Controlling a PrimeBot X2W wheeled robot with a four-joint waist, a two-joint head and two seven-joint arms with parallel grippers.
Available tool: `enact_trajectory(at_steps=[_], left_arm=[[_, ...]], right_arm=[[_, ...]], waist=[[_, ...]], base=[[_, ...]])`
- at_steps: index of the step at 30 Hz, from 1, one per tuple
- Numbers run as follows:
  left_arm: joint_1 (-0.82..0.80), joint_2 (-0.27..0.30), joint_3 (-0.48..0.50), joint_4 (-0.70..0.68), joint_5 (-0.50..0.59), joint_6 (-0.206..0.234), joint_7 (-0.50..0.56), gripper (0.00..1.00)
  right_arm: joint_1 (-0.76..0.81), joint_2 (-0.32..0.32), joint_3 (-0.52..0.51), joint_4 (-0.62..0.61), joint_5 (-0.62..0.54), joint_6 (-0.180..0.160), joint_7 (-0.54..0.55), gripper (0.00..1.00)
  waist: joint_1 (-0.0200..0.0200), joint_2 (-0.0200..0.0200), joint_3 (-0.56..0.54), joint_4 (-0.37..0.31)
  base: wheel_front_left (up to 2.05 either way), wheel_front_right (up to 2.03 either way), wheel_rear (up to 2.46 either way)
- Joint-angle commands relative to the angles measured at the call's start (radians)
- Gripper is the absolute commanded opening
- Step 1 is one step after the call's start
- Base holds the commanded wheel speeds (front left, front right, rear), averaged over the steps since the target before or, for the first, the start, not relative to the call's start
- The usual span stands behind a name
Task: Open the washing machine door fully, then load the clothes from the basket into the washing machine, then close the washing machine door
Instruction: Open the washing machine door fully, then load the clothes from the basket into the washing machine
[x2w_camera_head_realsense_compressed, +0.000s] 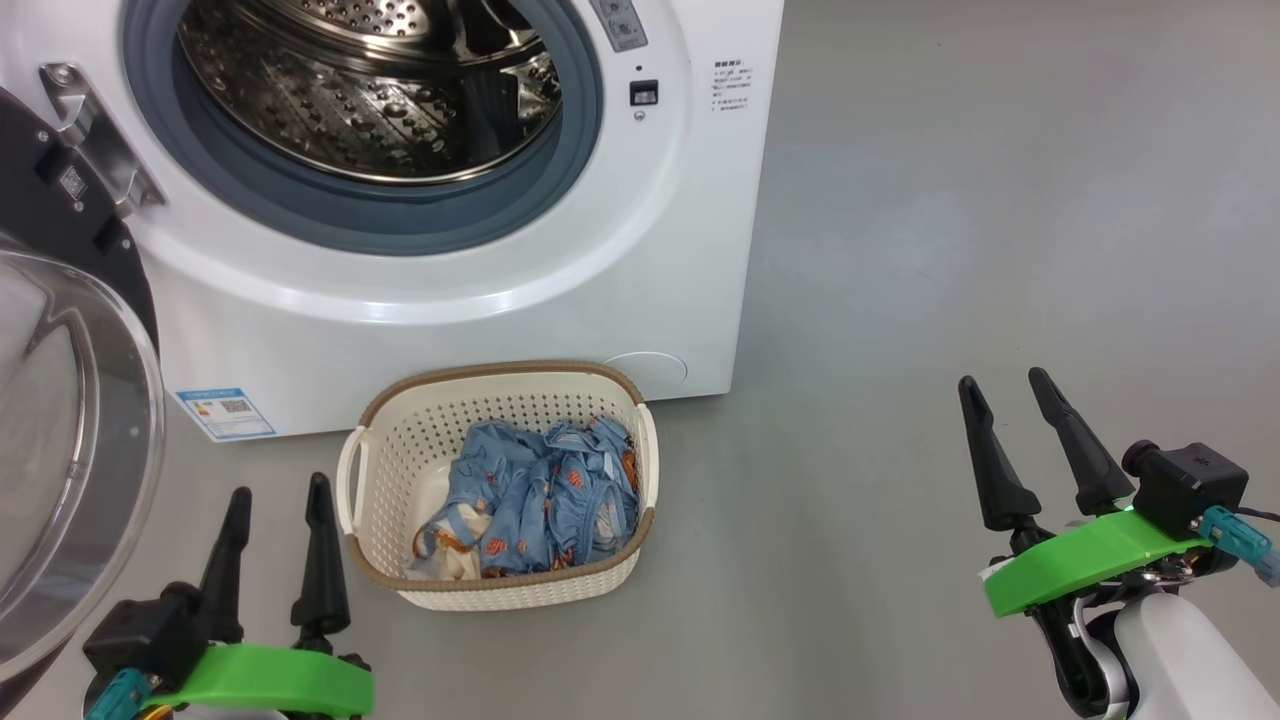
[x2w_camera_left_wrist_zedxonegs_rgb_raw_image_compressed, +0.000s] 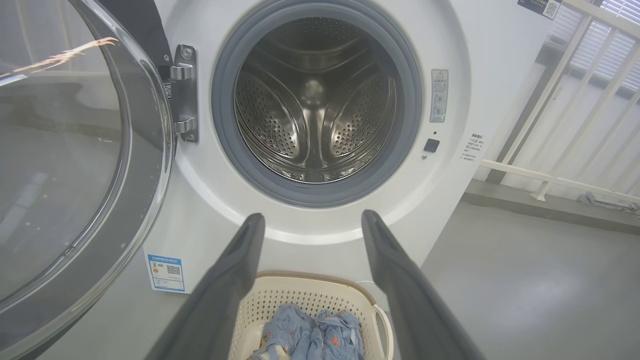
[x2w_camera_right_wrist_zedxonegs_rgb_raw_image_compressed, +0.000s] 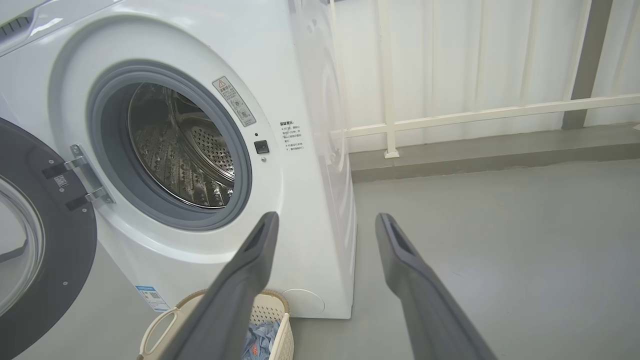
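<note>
Leftward, washing machine door (x2w_camera_head_realsense_compressed: 60, 430) wide open; floor (x2w_camera_head_realsense_compressed: 950, 250) right of basket (x2w_camera_head_realsense_compressed: 500, 368).

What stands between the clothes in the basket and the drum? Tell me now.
Nothing visible. The washing machine door stands swung open at the left, the drum is unobstructed, and the clothes lie uncovered in the basket before it.

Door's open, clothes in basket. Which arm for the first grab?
Left. The left gripper hangs open just beside the basket, and its wrist view shows the clothes at its bottom edge. The right gripper, also open, sits well off to the basket's right, over the floor.
</note>
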Motion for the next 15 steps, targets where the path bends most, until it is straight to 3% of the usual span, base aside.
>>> enact_trajectory(at_steps=[1,15], left_arm=[[-0.011,0.024,0.029,-0.026,0.009,-0.005,-0.013,1.0],[-0.019,0.035,0.012,-0.019,0.017,-0.004,-0.011,1.0]], right_arm=[[-0.011,-0.004,0.015,-0.02,-0.002,0.006,-0.012,1.0],[-0.013,-0.009,0.019,-0.014,0.001,0.006,-0.012,1.0]], waist=[[0.0,0.0,0.0,0.001],[0.0,0.0,-0.001,0.008]], base=[[0.0,0.0,0.0],[0.0,0.0,0.0]])
